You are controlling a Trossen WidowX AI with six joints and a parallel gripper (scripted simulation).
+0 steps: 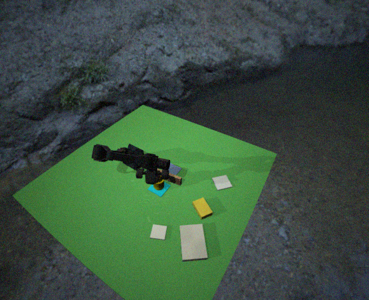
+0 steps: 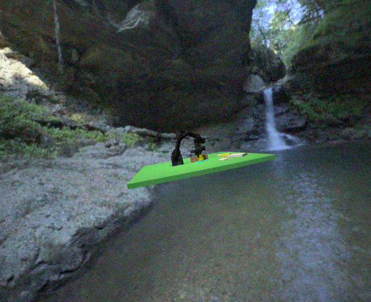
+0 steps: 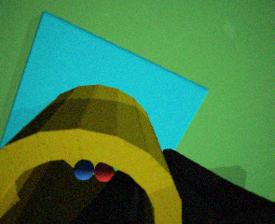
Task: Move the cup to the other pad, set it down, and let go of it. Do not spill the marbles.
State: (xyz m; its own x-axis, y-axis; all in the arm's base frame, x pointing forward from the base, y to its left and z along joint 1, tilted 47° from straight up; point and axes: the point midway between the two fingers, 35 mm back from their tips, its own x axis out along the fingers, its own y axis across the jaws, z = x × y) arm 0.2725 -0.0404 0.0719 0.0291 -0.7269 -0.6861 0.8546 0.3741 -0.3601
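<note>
The black gripper (image 1: 160, 178) (image 2: 200, 156) grips the yellow cup (image 1: 159, 185) (image 2: 201, 157) (image 3: 100, 117) at the cyan pad (image 1: 159, 189) (image 2: 202, 160) (image 3: 114, 65), a blue marble (image 3: 84, 170) and a red marble (image 3: 104, 172) inside. Whether the cup touches the pad cannot be told.
</note>
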